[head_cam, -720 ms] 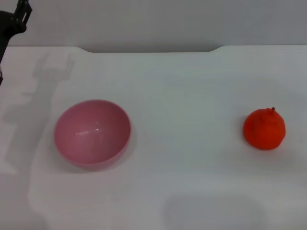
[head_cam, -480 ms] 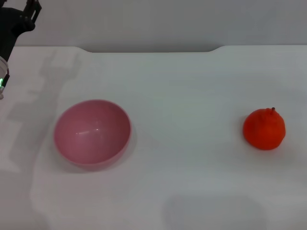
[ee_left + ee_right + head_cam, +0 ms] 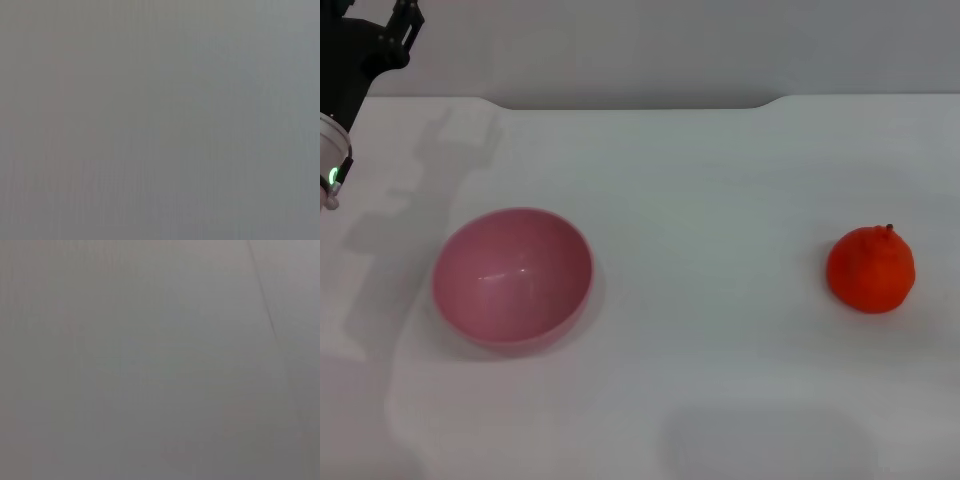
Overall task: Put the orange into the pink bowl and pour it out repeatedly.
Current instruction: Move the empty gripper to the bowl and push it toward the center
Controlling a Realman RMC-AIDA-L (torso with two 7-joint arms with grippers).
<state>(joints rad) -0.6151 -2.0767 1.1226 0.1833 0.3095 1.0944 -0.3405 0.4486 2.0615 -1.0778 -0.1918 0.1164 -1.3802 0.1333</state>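
Observation:
The pink bowl (image 3: 512,276) stands upright and empty on the white table, left of centre in the head view. The orange (image 3: 870,269) rests on the table at the right, stem nub up, far from the bowl. My left gripper (image 3: 402,28) shows only partly at the top left corner, above and behind the bowl, with its black arm and a green-lit wrist ring (image 3: 333,176) below it. My right gripper is out of view. Both wrist views show only plain grey.
The white table (image 3: 700,180) ends at a far edge with a grey wall behind. The left arm's shadow falls on the table behind and left of the bowl.
My left arm has moved to the right and further into view at the top left. Its shadow shifted right too. The bowl and the orange have not moved.

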